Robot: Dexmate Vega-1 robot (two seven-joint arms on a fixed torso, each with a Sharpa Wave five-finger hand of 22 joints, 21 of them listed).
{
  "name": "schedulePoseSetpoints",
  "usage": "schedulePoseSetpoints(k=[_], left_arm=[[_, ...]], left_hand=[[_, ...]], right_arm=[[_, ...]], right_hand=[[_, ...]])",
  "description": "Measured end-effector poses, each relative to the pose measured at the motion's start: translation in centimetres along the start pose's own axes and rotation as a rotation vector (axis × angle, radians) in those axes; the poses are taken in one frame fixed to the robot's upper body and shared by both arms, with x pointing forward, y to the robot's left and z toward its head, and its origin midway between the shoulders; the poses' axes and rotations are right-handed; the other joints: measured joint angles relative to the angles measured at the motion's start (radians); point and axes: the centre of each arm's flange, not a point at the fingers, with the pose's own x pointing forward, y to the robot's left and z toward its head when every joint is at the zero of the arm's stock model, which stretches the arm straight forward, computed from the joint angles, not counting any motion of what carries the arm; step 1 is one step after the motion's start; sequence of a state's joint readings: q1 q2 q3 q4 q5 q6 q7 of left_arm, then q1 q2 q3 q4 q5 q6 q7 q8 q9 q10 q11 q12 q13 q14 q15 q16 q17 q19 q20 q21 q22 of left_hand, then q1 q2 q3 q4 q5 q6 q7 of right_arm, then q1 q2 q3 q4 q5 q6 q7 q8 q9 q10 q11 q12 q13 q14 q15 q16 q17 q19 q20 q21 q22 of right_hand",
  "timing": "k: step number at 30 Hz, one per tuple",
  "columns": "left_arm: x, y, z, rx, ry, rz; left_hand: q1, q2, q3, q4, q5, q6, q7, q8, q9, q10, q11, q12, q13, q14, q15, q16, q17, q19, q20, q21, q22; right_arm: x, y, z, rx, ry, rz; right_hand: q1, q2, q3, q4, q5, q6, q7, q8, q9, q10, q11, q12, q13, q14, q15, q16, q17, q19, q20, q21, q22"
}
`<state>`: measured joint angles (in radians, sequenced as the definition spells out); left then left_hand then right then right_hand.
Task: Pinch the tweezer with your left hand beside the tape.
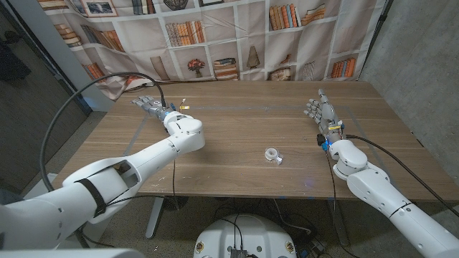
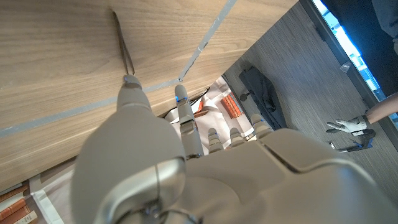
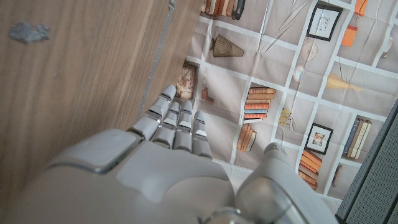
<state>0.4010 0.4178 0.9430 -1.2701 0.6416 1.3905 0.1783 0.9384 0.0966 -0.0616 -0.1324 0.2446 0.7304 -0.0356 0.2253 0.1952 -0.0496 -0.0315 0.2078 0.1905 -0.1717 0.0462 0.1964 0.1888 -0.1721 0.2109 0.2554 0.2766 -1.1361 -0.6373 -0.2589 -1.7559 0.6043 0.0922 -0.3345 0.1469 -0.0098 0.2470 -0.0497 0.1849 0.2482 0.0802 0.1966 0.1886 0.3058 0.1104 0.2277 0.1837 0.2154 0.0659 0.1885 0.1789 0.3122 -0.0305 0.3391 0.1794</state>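
Note:
The tweezer (image 2: pixel 123 46) is a thin dark strip lying on the wooden table (image 1: pixel 244 129), seen in the left wrist view just past my thumb tip. My left hand (image 1: pixel 150 104) is at the table's far left with its fingers spread and nothing in it; its thumb (image 2: pixel 129 87) ends right at the tweezer's near tip, and I cannot tell if they touch. The tape (image 1: pixel 272 154), a small clear roll, lies near the front middle of the table, well away from both hands. My right hand (image 1: pixel 320 111) stands at the right, fingers partly bent, holding nothing.
A small tagged connector sticks out at my left hand's wrist. A black cable (image 1: pixel 79 93) loops over my left arm. The bookshelf-print backdrop (image 1: pixel 237 36) hangs behind the table. A person's gloved hand (image 2: pixel 348 126) shows beyond the table edge in the left wrist view.

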Motion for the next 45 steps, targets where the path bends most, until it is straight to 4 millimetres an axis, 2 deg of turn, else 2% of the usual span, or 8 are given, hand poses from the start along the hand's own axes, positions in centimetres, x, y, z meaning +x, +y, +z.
schedulePoseSetpoints(k=[6, 14, 19, 26, 31, 34, 45], left_arm=[[0.1, -0.5, 0.3, 0.005, -0.001, -0.018], [0.2, -0.7, 0.7, 0.015, -0.001, -0.032], [0.2, -0.9, 0.9, 0.025, 0.004, -0.036], [0.2, -1.2, 0.9, 0.024, 0.014, -0.03], [0.2, -1.5, 0.9, 0.017, 0.013, -0.028], [0.1, -1.6, 1.0, 0.012, 0.01, -0.027], [0.2, -2.4, 1.3, 0.002, 0.001, -0.029]], left_hand=[[0.0, 0.0, 0.0, 0.0, 0.0, 0.017, 0.016, 0.0, 0.0, 0.015, 0.015, 0.008, 0.0, 0.0, 0.0, 0.005, -0.003, 0.0, 0.0, 0.011, 0.004], [0.007, -0.002, 0.0, 0.0, 0.0, 0.036, 0.018, 0.005, 0.0, 0.028, 0.014, 0.016, 0.0, 0.0, 0.008, 0.005, -0.003, 0.0, 0.0, 0.011, 0.005], [0.013, -0.008, 0.0, 0.0, 0.0, 0.039, 0.015, 0.005, 0.0, 0.042, 0.014, 0.016, 0.0, 0.004, 0.009, 0.011, -0.003, 0.0, 0.0, 0.022, 0.005], [0.02, -0.001, 0.0, 0.0, 0.0, 0.061, 0.007, 0.005, -0.005, 0.073, 0.004, 0.025, 0.0, 0.04, -0.007, 0.02, -0.003, 0.0, 0.0, 0.041, 0.005], [0.019, -0.002, 0.0, 0.0, 0.0, 0.05, 0.007, 0.002, -0.005, 0.078, 0.009, 0.025, 0.0, 0.052, -0.008, 0.02, -0.003, 0.0, 0.0, 0.049, 0.002], [0.019, -0.002, 0.0, 0.0, 0.0, 0.045, 0.012, 0.0, -0.005, 0.078, 0.009, 0.025, 0.0, 0.056, -0.005, 0.02, -0.003, 0.0, 0.0, 0.049, 0.002], [0.02, -0.002, 0.0, 0.0, 0.0, 0.034, 0.002, -0.007, -0.005, 0.097, 0.001, 0.025, 0.0, 0.088, -0.001, 0.02, -0.003, 0.0, 0.0, 0.057, -0.003]], right_arm=[[0.1, 0.0, 0.1, -0.002, 0.002, 0.001], [0.1, 0.0, 0.2, -0.005, 0.004, 0.001], [0.2, -0.1, 0.3, -0.006, 0.005, 0.001], [0.2, -0.1, 0.3, -0.008, 0.008, 0.0], [0.2, -0.1, 0.4, -0.009, 0.008, 0.0], [0.3, -0.1, 0.4, -0.01, 0.007, 0.0], [0.4, -0.2, 0.5, -0.014, 0.013, -0.001]], right_hand=[[0.0, 0.0, 0.0, 0.0, 0.0, 0.0, 0.0, 0.0, 0.0, 0.0, 0.0, 0.0, 0.0, 0.001, -0.001, 0.0, 0.0, 0.004, -0.004, 0.0, 0.0], [0.0, 0.0, 0.0, 0.0, 0.0, 0.0, 0.0, 0.0, 0.0, 0.005, 0.005, 0.0, 0.0, 0.005, 0.002, 0.0, 0.0, 0.011, 0.003, -0.007, 0.0], [0.0, 0.0, -0.004, -0.004, 0.0, 0.0, 0.0, 0.0, 0.0, 0.005, 0.005, 0.0, 0.0, 0.005, 0.002, 0.0, 0.0, 0.011, 0.003, -0.007, 0.0], [0.0, 0.0, -0.004, -0.004, 0.0, 0.0, 0.0, 0.0, 0.0, 0.005, 0.005, 0.0, 0.0, 0.005, 0.002, 0.0, 0.0, 0.011, 0.003, -0.007, 0.0], [0.0, 0.0, -0.004, -0.004, 0.0, 0.0, 0.0, 0.0, 0.0, 0.005, 0.005, 0.0, 0.0, 0.005, 0.002, 0.0, 0.0, 0.011, 0.003, -0.007, 0.0], [0.0, 0.0, -0.004, -0.004, 0.0, 0.0, 0.0, 0.0, 0.0, 0.005, 0.005, 0.0, 0.0, 0.005, 0.002, 0.0, 0.0, 0.011, 0.003, -0.007, 0.0], [0.0, 0.0, -0.004, -0.004, 0.001, 0.0, 0.0, 0.0, 0.0, 0.005, 0.005, 0.0, 0.0, 0.006, 0.0, 0.0, 0.0, 0.011, 0.003, -0.007, 0.0]])
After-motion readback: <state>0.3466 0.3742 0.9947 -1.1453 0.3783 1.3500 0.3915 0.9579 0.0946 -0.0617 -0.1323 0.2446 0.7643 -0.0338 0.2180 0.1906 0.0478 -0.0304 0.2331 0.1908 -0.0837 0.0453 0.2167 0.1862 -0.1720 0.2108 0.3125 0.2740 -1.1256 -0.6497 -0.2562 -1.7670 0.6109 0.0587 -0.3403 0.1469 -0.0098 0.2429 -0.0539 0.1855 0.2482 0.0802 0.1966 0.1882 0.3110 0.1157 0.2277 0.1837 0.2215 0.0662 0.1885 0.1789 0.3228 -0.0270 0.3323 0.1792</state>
